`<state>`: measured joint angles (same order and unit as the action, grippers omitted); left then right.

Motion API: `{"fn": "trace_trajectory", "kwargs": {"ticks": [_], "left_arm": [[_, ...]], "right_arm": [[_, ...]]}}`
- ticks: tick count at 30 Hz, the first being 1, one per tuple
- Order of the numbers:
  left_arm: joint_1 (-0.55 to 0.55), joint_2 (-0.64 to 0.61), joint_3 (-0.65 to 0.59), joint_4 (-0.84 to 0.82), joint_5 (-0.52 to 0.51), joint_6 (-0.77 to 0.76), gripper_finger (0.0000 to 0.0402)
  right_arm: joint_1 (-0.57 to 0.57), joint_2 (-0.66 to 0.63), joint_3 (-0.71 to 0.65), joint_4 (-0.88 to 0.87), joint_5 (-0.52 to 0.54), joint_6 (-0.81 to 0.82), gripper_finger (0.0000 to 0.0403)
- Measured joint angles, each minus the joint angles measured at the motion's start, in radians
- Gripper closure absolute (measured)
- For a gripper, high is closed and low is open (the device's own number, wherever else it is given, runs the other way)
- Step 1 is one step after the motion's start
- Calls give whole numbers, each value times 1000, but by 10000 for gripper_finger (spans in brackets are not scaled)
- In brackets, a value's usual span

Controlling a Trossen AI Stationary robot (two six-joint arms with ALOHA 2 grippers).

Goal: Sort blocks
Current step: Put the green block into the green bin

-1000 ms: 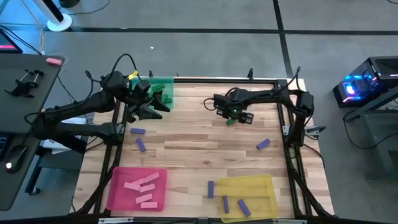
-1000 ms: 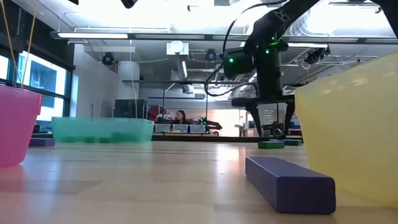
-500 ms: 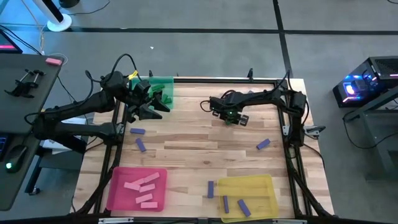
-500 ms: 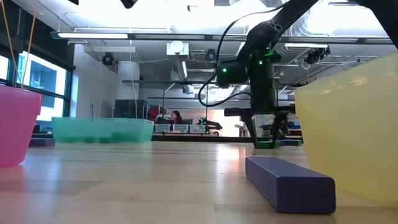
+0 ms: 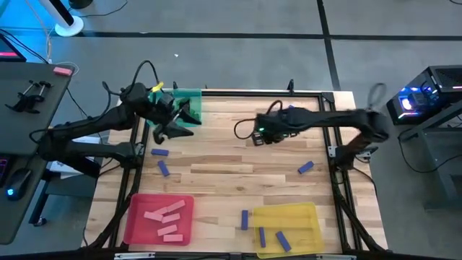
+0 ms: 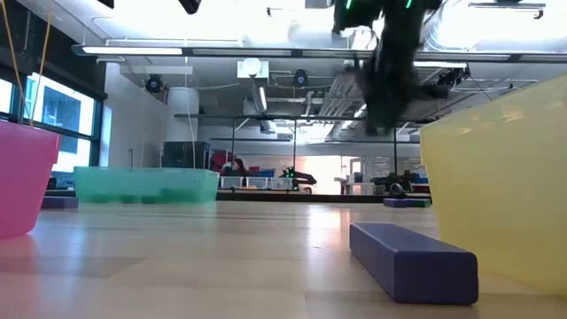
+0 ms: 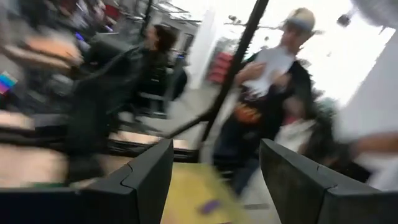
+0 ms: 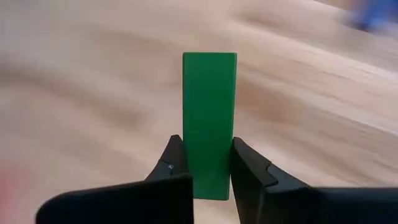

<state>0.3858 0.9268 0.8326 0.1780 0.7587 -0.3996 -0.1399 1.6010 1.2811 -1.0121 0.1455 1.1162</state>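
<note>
You have three trays on the table: the pink tray holds several pink blocks, the yellow tray holds two purple blocks, and what lies in the green tray you cannot make out behind the left gripper, which hovers at this tray with its fingers spread and nothing between them. More purple blocks lie loose on the table between the green and pink trays, beside the yellow tray and near the right edge. Your right gripper is clamped on a green block, lifted above the wood; one second ago its fingers were wide around this block on the table.
</note>
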Motion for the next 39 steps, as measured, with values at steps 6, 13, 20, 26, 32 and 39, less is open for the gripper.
{"fn": "trace_trajectory", "kwargs": {"ticks": [6,13,20,26,32,39], "left_arm": [[-57,75,0,-80,-211,573,177],[-240,271,12,11,-431,1089,177],[-361,459,109,33,-590,1222,177],[-399,532,160,62,-631,1224,177],[-417,598,192,69,-610,1234,183],[-443,601,201,100,-628,1267,249]], "right_arm": [[50,-253,10,293,-250,-223,371],[81,-251,9,389,-460,-288,371],[79,-171,8,450,-595,-376,371],[79,-165,8,457,-618,-392,371],[80,-165,8,463,-633,-388,371],[82,-165,8,455,-649,-365,371]]}}
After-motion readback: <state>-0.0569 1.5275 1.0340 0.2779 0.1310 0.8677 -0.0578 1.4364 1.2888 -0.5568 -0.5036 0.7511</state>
